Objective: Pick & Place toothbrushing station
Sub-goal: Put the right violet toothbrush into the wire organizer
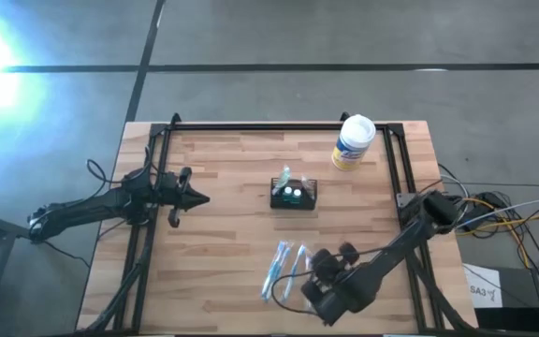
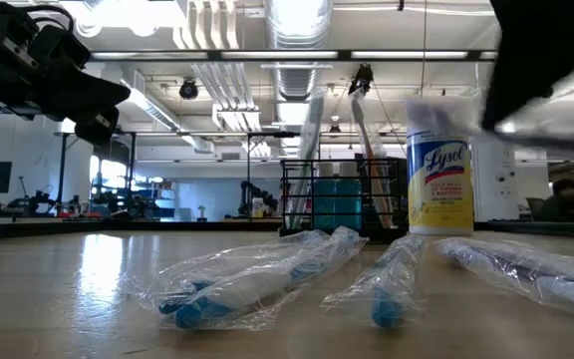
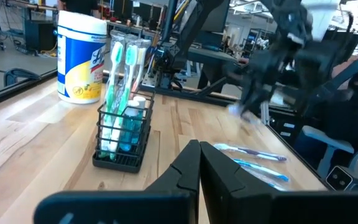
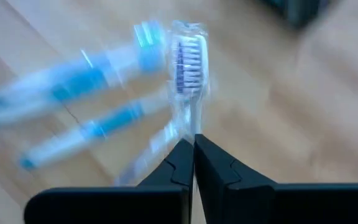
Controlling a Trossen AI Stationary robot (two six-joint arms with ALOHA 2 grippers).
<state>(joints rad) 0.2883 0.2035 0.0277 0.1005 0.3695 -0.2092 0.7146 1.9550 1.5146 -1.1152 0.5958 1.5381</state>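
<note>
On the wooden bench (image 1: 223, 178) we see the toothbrushing station (image 1: 293, 194) mid-bench, well apart from both tools, right tool (image 4: 194, 144) pinching a wrapped toothbrush (image 4: 187, 74), left tool (image 3: 200, 147) closed and empty, canister (image 2: 438, 186) reading "Lysol".

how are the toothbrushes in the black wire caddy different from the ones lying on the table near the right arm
The toothbrushes in the caddy stand upright, heads up, inside the black wire caddy. The toothbrushes on the table lie flat on the wood. The lying ones sit in clear plastic wrappers. The right gripper is shut on one wrapped brush; nothing touches the standing ones. Both groups have blue or teal handles.
</note>
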